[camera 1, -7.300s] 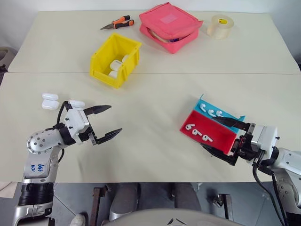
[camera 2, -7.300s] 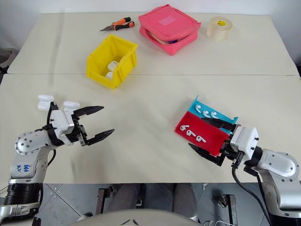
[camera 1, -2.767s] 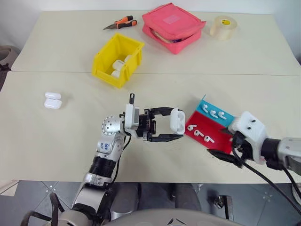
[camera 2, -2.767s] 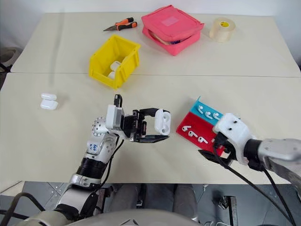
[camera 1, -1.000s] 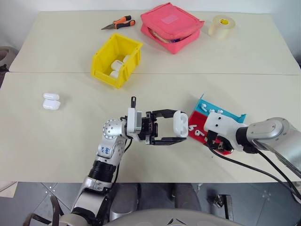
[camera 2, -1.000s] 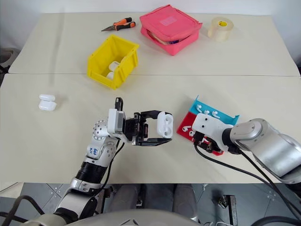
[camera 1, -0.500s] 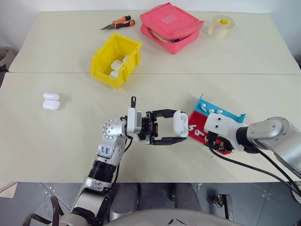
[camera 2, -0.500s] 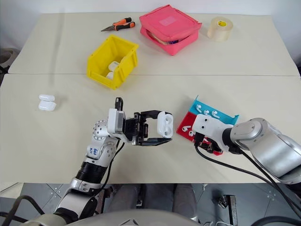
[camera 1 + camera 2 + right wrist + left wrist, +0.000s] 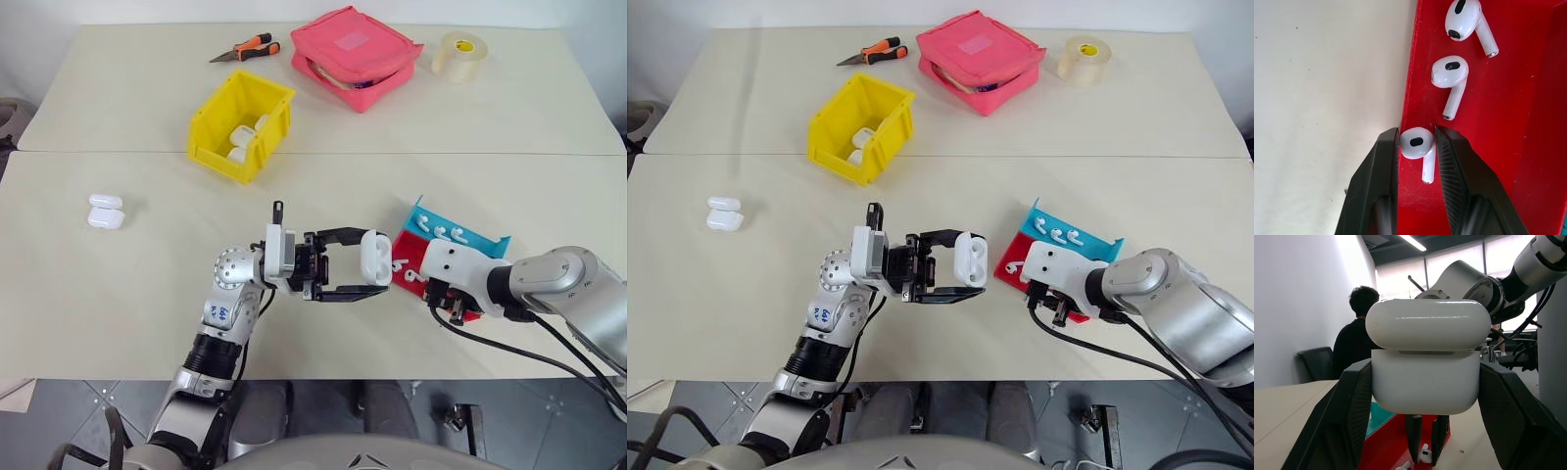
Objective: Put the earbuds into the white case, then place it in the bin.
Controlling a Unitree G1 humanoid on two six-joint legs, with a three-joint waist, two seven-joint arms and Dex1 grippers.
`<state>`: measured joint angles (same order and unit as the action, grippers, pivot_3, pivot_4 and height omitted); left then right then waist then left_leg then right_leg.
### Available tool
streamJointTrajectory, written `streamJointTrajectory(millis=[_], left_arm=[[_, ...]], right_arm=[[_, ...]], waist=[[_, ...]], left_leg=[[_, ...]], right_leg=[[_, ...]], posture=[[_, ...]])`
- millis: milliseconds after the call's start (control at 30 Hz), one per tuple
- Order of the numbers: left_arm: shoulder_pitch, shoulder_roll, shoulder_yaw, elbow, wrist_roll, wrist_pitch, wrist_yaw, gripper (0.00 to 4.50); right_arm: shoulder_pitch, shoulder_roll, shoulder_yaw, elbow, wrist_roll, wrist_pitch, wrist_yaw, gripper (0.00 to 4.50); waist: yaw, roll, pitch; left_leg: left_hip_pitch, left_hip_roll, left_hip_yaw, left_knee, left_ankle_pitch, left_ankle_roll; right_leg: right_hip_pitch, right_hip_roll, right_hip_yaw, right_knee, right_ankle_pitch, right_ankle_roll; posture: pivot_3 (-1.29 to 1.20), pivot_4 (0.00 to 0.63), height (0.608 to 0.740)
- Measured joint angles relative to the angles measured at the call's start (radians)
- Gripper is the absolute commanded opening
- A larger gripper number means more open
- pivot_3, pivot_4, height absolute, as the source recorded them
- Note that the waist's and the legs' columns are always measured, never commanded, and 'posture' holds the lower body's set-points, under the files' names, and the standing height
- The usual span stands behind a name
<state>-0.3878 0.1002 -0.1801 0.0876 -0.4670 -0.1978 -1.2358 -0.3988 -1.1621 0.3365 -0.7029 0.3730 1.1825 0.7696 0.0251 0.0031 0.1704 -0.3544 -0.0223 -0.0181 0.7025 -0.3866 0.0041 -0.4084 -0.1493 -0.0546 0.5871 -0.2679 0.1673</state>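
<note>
Your left gripper (image 9: 364,274) was clamped on the white case (image 9: 374,258), lid raised. Your right gripper (image 9: 1418,147) had narrowed around one earbud (image 9: 1418,145) in the red tray (image 9: 1508,127), fingers touching it.

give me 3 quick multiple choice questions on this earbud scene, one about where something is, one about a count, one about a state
1. Where is the spare open case lying?
A. on the bare table near its left edge
B. inside the pink pouch
C. on the blue tray

2. How many earbuds lie on the red tray in the right wrist view?
A. one
B. three
C. six

3. What is the left gripper doing?
A. hanging open
B. holding the white case with its lid open
C. holding the tape roll

Answers:
1 A, one case sits there with its lid open.
2 B, three earbuds show, one earbud between the right gripper fingers.
3 B, the left wrist view shows the raised lid.
</note>
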Motion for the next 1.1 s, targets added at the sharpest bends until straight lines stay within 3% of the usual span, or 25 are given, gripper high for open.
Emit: streamJointTrajectory(millis=[533,667,967,1100], left_arm=[[0.0,0.001,0.0,0.0,-0.001,0.0,0.0,2.8],[0.0,0.002,0.0,0.0,-0.001,0.0,0.0,2.8],[0.0,0.003,0.0,0.0,-0.001,0.001,-0.002,2.8],[0.0,0.006,0.0,-0.001,-0.004,0.004,-0.003,2.8]], right_arm=[[0.028,-0.004,-0.012,-0.007,-0.025,-0.031,0.021,1.18],[0.043,-0.008,-0.019,-0.011,-0.034,-0.047,0.032,0.51],[0.079,-0.009,-0.049,-0.026,-0.04,-0.05,0.034,0.51],[0.141,-0.007,-0.125,-0.034,-0.008,-0.041,0.044,0.51]], waist=[[0.001,0.0,0.0],[0.001,0.0,0.0],[0.002,0.0,0.0],[0.003,0.0,0.0]], left_leg=[[0.0,0.0,0.0,0.0,0.0,0.0],[0.0,0.0,0.0,0.0,0.0,0.0],[0.0,0.0,0.0,0.0,0.0,0.0],[0.0,0.0,0.0,0.0,0.0,0.0]], right_leg=[[0.0,0.0,0.0,0.0,0.0,0.0],[0.0,0.0,0.0,0.0,0.0,0.0],[0.0,0.0,0.0,-0.001,0.0,0.0],[0.0,0.0,0.0,-0.001,0.0,0.0]], posture=[[0.0,0.15,0.74],[0.0,0.15,0.74],[0.0,0.15,0.74],[0.0,0.15,0.74]])
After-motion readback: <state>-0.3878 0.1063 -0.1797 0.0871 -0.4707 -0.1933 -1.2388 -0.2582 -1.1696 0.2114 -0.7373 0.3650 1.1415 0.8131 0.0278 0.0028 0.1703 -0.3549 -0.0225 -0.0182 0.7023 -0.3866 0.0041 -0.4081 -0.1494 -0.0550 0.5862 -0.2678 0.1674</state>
